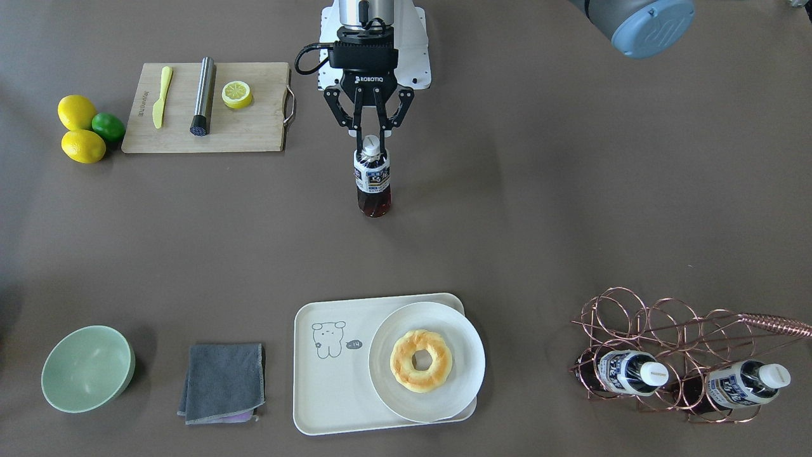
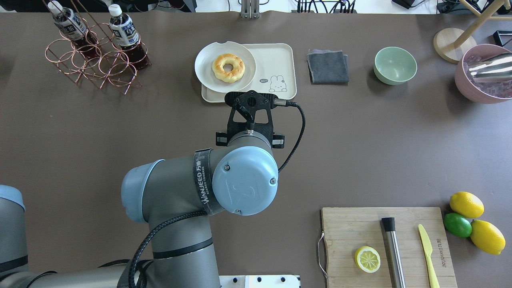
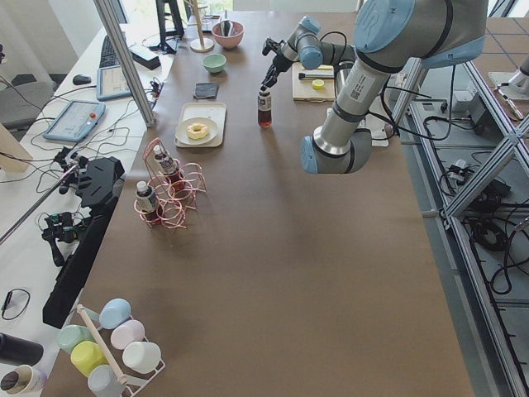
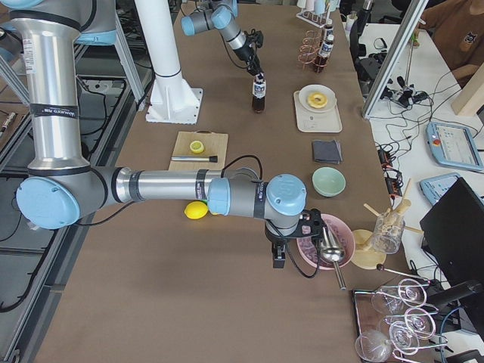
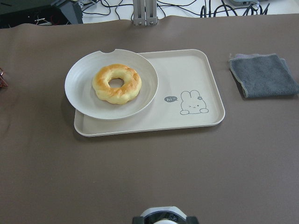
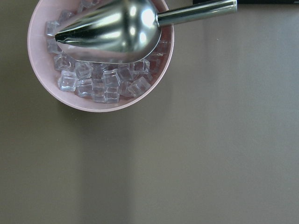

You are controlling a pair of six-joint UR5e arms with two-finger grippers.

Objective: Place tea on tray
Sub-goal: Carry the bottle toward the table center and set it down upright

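Note:
A tea bottle [image 1: 372,181] with a white cap and a blue and white label stands upright at mid-table. My left gripper [image 1: 372,141] is shut on its cap from above. Whether its base touches the table, I cannot tell. In the left wrist view only the tea's cap [image 5: 163,216] shows at the bottom edge, with the cream tray [image 5: 187,79] ahead of it. The tray [image 1: 330,381] carries a white plate [image 1: 466,374] with a doughnut [image 1: 420,360]; its bunny side is bare. My right gripper [image 4: 277,261] hangs beside a pink ice bowl [image 4: 321,242]; the gripper is open.
Two more tea bottles [image 1: 631,373] [image 1: 748,383] lie in a copper wire rack [image 1: 666,324]. A grey cloth [image 1: 223,383] and a green bowl [image 1: 87,368] sit beside the tray. A cutting board [image 1: 254,133] holds a lemon half, a knife and a metal tube, with lemons [image 1: 77,112] beside it.

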